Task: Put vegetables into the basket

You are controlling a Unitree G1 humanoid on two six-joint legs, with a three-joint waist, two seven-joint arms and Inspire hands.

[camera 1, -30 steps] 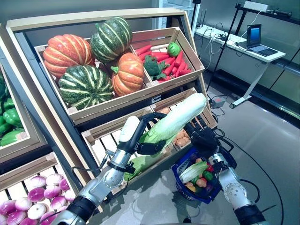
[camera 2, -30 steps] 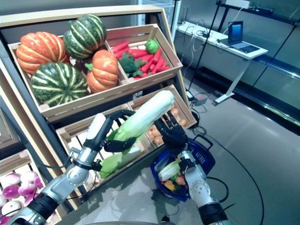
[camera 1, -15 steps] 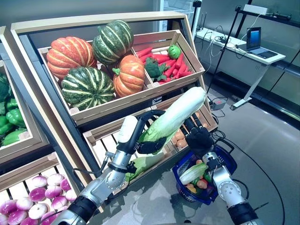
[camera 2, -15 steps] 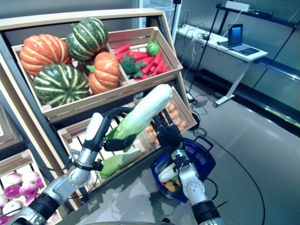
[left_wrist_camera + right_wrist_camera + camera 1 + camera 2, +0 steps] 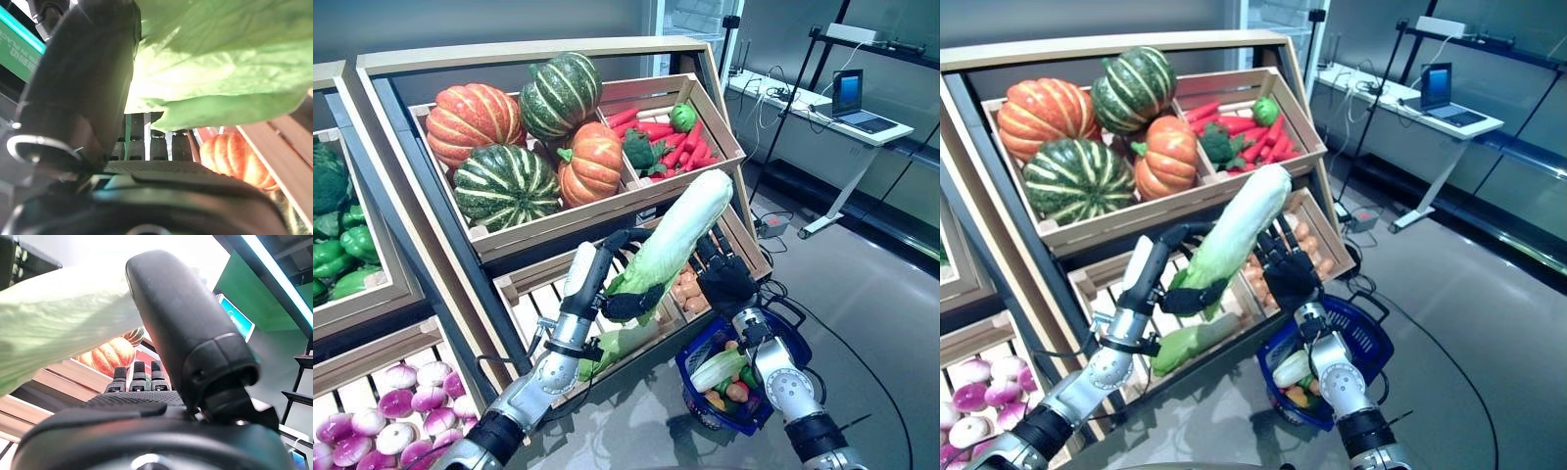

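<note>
A: What is the left hand (image 5: pixel 628 294) holding?

B: A long cabbage (image 5: pixel 674 238), pale and ribbed at its white upper end, with crinkled green leaves at the lower end. The dark fingers curl round the leafy part, and it slants up across the front of the wooden rack (image 5: pixel 514 57).

A: And the right hand (image 5: pixel 725 285)?

B: It is raised just beside the cabbage, its fingers straight and spread, close against the stalk but not wrapped round it. Whether they touch it I cannot tell.

A: Where is the basket (image 5: pixel 790 333)?

B: On the grey floor below the right hand, in front of the rack. It is blue plastic with a meshed wall and a thin black handle. Inside lie another pale leafy stalk and some small round red and orange vegetables.

A: What else is on the rack?

B: The top slatted crate holds ribbed pumpkins (image 5: pixel 476 114), two orange and two striped dark green. The next compartment has smooth red carrots (image 5: pixel 683 149) and a knobbly broccoli (image 5: pixel 641 152). Below, a second cabbage (image 5: pixel 619 342) lies on the slats, and glossy purple-white turnips (image 5: pixel 382 431) fill the lower left crate.
</note>
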